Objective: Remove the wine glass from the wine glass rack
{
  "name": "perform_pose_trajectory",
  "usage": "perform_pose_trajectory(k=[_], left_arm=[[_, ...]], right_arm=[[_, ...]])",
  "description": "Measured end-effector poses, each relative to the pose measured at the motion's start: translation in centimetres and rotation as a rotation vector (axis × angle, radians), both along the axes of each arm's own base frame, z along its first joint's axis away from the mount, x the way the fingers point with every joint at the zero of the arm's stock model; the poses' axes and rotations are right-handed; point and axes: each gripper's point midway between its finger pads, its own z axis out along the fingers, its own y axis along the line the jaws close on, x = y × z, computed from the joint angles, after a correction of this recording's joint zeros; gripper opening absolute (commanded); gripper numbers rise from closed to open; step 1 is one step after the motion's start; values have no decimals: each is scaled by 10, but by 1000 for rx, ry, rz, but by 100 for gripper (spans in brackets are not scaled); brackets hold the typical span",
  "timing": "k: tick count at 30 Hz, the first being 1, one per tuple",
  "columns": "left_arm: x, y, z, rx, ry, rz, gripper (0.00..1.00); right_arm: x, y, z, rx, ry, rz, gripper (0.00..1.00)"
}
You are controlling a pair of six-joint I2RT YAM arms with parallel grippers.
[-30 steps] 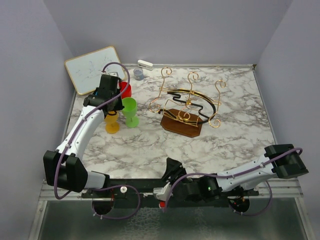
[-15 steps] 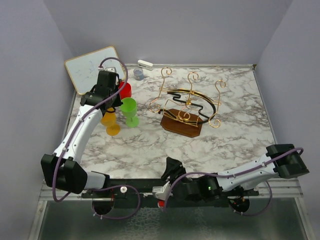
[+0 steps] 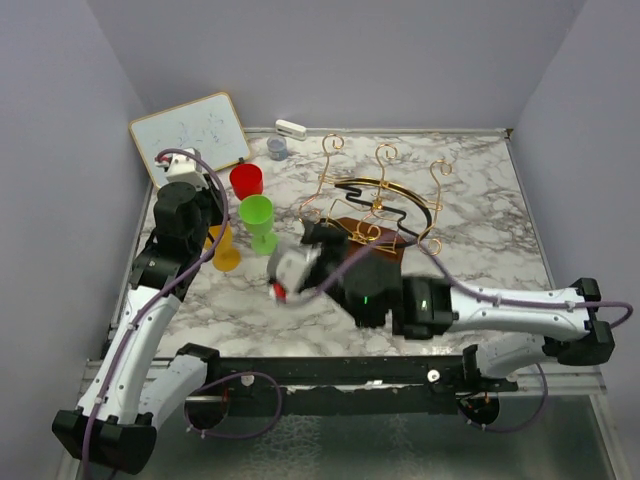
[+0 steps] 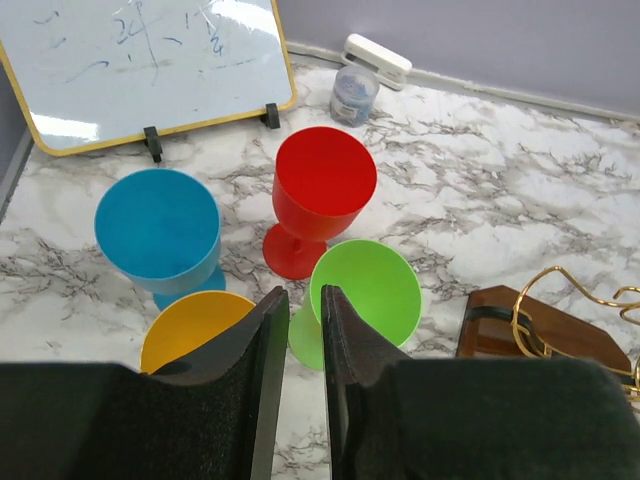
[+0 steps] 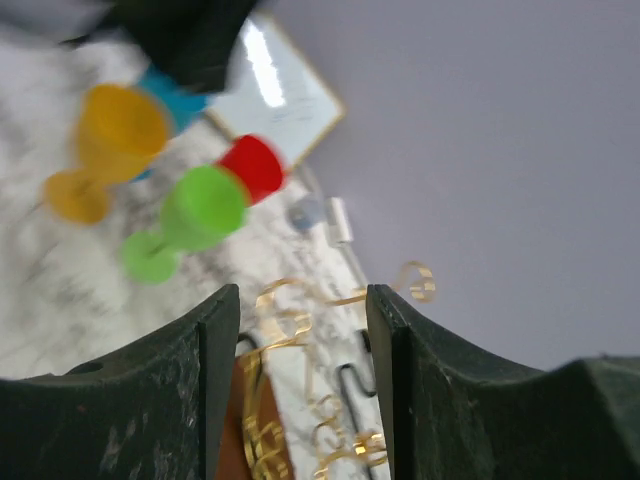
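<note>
Left wrist: left end effector [image 4: 300, 297] narrowly parted, empty (right end effector [image 5: 300, 297] spread wide, empty).

The gold wire wine glass rack on its wooden base [image 3: 372, 232] stood toward the back of the marble-patterned table [image 3: 480, 220]. Left of it clustered four plastic goblets: the red goblet [image 4: 322, 190] rearmost, the green goblet [image 4: 365, 290] before it and nearest the rack, the blue goblet [image 4: 158, 230] left of the red, the orange goblet [image 4: 195, 325] foremost. Behind them leaned a framed whiteboard [image 4: 150, 60]. To its right sat a small lidded jar [image 4: 353, 92], with a white oblong block [image 4: 375, 58] behind it.
</note>
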Motion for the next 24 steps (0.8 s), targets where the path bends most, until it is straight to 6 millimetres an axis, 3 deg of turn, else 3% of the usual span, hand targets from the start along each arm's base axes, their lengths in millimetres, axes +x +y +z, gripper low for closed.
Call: perform_pose_trajectory(k=[1, 3, 4, 6, 7, 8, 10, 12, 14, 16, 20, 24], left_arm=[[-1, 2, 1, -2, -20, 11, 23], [-2, 7, 2, 1, -42, 33, 23], [-2, 8, 2, 2, -49, 42, 23], [-2, 13, 0, 9, -56, 64, 23], [-2, 15, -1, 11, -61, 75, 23], [-2, 17, -3, 13, -64, 86, 23], [-5, 20, -9, 14, -67, 102, 23], [-10, 25, -17, 14, -72, 123, 23], [-16, 29, -25, 13, -74, 138, 23], [-23, 33, -29, 12, -82, 154, 23], [-36, 41, -20, -3, -135, 181, 23], [-47, 44, -11, -24, -186, 189, 24]], right_arm=[[23, -2, 22, 55, 16, -48, 54], [90, -20, 81, 219, 59, -172, 54], [129, -40, 108, 304, 82, -242, 55], [186, -86, 138, 439, 112, -366, 56], [224, -131, 150, 528, 135, -456, 56], [244, -164, 154, 589, 153, -518, 56], [282, -268, 142, 725, 198, -719, 57], [285, -345, 113, 818, 253, -869, 57], [262, -392, 71, 890, 337, -982, 58], [232, -400, 35, 939, 418, -1014, 58], [185, -383, -22, 1004, 544, -978, 59], [160, -371, -77, 1011, 658, -968, 60]])
